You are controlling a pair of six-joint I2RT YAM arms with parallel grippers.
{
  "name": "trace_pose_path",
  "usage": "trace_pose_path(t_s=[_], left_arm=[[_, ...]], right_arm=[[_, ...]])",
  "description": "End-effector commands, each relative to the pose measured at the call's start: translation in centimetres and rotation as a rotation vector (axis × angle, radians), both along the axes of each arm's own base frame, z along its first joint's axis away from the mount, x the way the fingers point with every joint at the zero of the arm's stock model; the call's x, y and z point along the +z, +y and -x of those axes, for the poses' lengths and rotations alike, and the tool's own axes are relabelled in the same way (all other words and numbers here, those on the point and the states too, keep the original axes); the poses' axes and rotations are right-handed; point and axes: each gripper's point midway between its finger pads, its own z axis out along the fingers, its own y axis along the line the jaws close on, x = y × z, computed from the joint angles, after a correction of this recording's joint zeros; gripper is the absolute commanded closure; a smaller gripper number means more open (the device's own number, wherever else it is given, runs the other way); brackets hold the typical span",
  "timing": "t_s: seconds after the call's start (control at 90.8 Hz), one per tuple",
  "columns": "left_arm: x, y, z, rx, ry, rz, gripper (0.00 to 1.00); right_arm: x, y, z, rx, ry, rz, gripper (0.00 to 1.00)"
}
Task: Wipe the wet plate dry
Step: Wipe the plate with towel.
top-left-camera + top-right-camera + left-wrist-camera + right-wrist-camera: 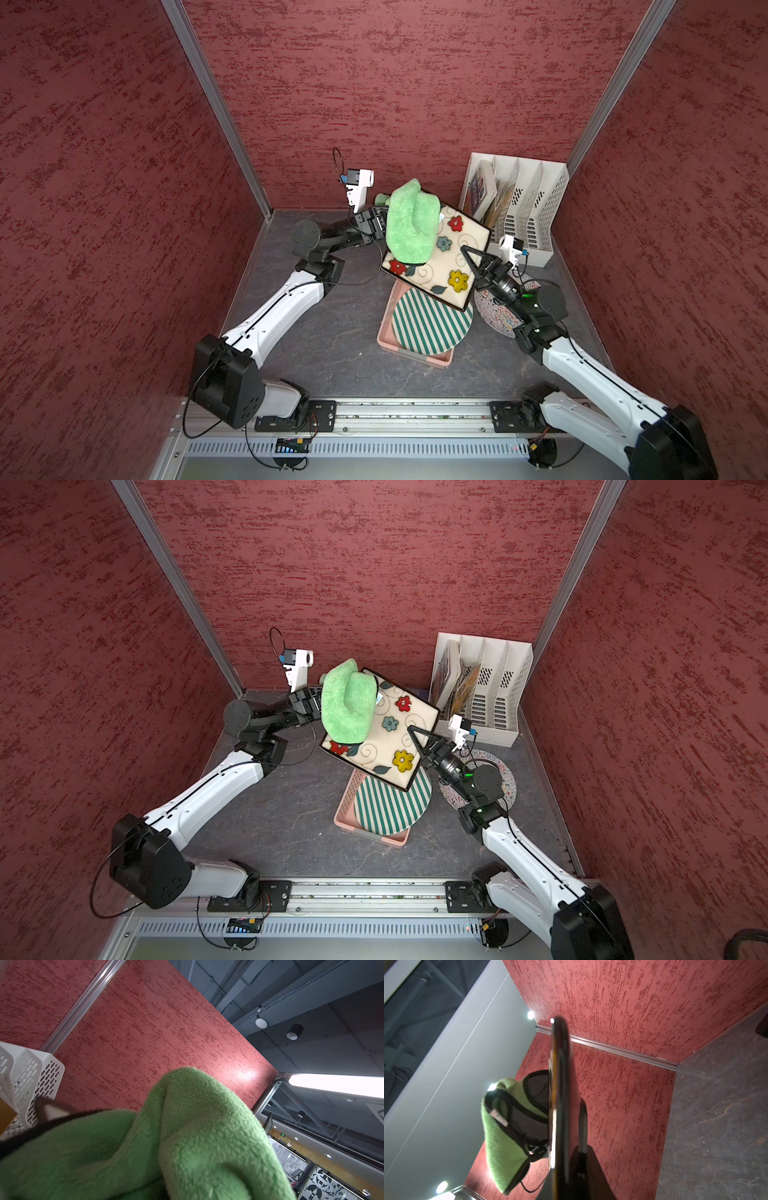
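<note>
A square cream plate [441, 266] [386, 742] with painted flowers and a dark rim hangs tilted in the air above the pink rack. My right gripper [467, 254] [415, 735] is shut on its right edge. In the right wrist view the plate [559, 1105] shows edge-on, with one finger [582, 1124] against its back. A fluffy green cloth [409, 224] [348, 704] [187, 1136] [500, 1136] lies against the plate's upper left part. My left gripper [380, 220] [318, 704] is shut on the cloth, which hides its fingers.
Below the held plate a pink dish rack [388, 332] holds a green-striped round plate [432, 324]. A speckled round plate [498, 318] lies flat under the right arm. A white file organiser [523, 208] [31, 1076] with books stands in the back right corner. Red walls enclose three sides.
</note>
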Motion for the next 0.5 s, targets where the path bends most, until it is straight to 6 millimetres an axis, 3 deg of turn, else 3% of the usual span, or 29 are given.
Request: trace_pose_path(t_s=[0.0,0.121,0.253,0.397,0.485], left_arm=[[-1.1,-1.7,0.7,-0.094,0.040,-0.020,1.00],[-1.9,1.7,-0.8,0.025,0.038,-0.006,1.00],[-4.6,4.7,-2.9,0.249,0.086,-0.102,1.00],[-4.6,4.1,-2.9,0.217,0.107,-0.079,1.00],[-4.0,2.8,-2.2,0.131,0.105,-0.048,1.00]], right_arm=[[8.9,-0.6,5.5,0.063,-0.342,-0.135,1.00],[9.0,-3.4,6.1,-0.103,-0.335,-0.117,1.00],[11.0,-6.0,8.7,-0.209,-0.416,-0.105,1.00],[12.2,-5.8,9.7,-0.144,-0.472,-0.194,1.00],[11.9,-4.9,8.8,-0.108,-0.457,-0.209,1.00]])
